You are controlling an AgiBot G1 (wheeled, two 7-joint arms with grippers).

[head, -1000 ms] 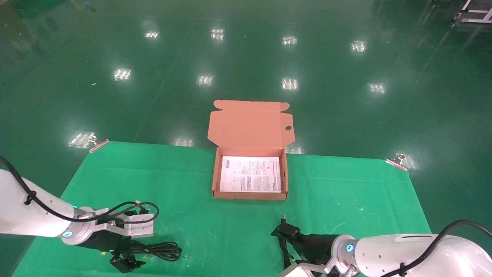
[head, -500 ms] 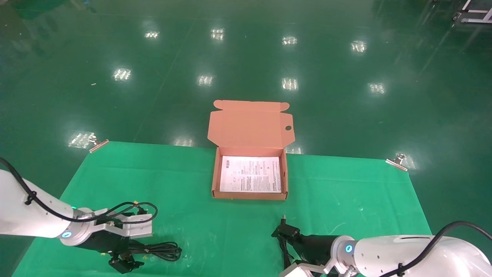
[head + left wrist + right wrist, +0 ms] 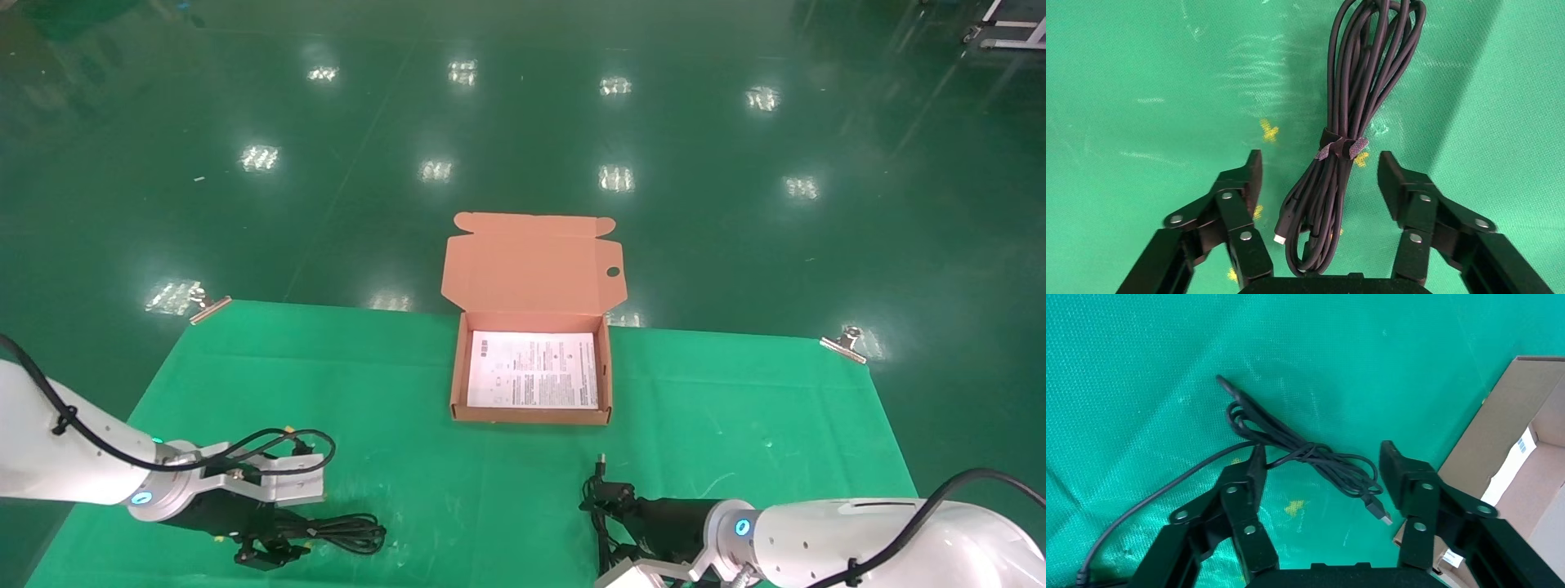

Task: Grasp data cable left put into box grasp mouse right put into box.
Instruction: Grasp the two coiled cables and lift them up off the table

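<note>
Straddling the data cable [image 3: 1350, 116] is the step in hand: the left gripper [image 3: 1319, 177] sits low at the near-left of the green table cloth [image 3: 392, 384], fingers spread wide, one on each side of the bundle and not yet touching it. To do it well — close across the bundle near the strap [image 3: 1341, 149], where the loops are bound together, so no strand slips free. Keep the loose plug end inside the pinch or clear of it; lift straight before swinging toward the box.

The box [image 3: 530, 416] sits open mid-table, well apart from both arms, lid standing up at the back, white printed sheet [image 3: 533, 370] flat on its floor. Nothing else is in it.

The right gripper [image 3: 1321, 471] hangs near the table's front edge, right of centre, fingers wide, above the mouse's thin cord [image 3: 1303, 450] and its USB plug [image 3: 1377, 508]. The mouse body does not show in any view.

Views compared:
- Head view gives the layout: 2 arms, box between and beyond them, cable bundle [image 3: 343, 531] beside the left gripper [image 3: 270, 555].
- Left wrist view alone shows the strap and the open gap on either side of the bundle.
- Right wrist view alone shows the tangled cord and a corner of the box — just beside the plug.
</note>
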